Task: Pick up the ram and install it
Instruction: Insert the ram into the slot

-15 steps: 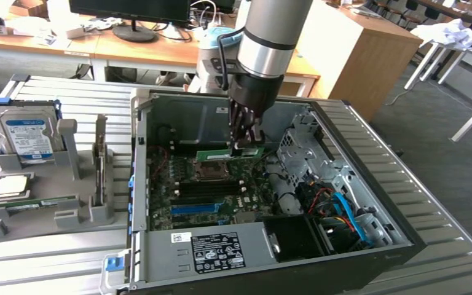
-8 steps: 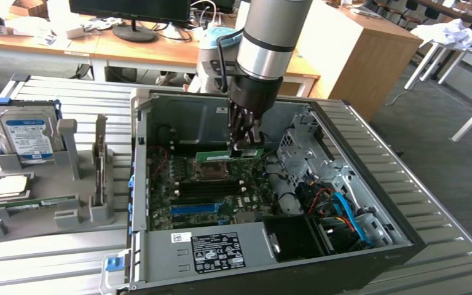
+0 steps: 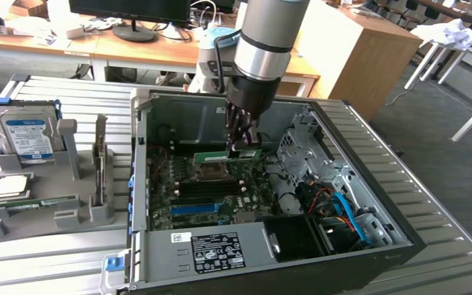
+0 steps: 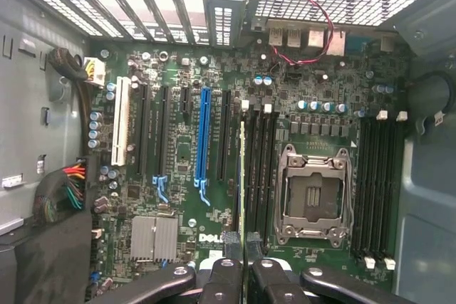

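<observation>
Arm is down inside the open PC case [image 3: 142,184], gripper [image 3: 242,146] hanging just above the motherboard [image 3: 211,190]. Jaws are clamped on the ram [image 3: 238,154], a thin green stick held on edge. In the wrist view the ram [image 4: 242,176] shows edge-on as a pale line running away from the gripper [image 4: 242,258], lying along the bank of dark memory slots [image 4: 260,176] beside the empty CPU socket [image 4: 312,194]. A second bank of slots [image 4: 377,190] sits on the socket's other side.

Step in hand: pickup is done, this is the install phase, w/ the stick lined up over a slot. Can't tell if it's already touching the slot or just above it.

Next move calls for, imo: keep the stick parallel to the slot, edge centred, straight push down, no twist. Risk is a slight offset jamming it on the slot wall.

On the tabletop [image 3: 432,203], a holder rack [image 3: 47,212] w/ hard drive [image 3: 24,136] and processor chip [image 3: 10,186] stands at the exterior view's left.
</observation>
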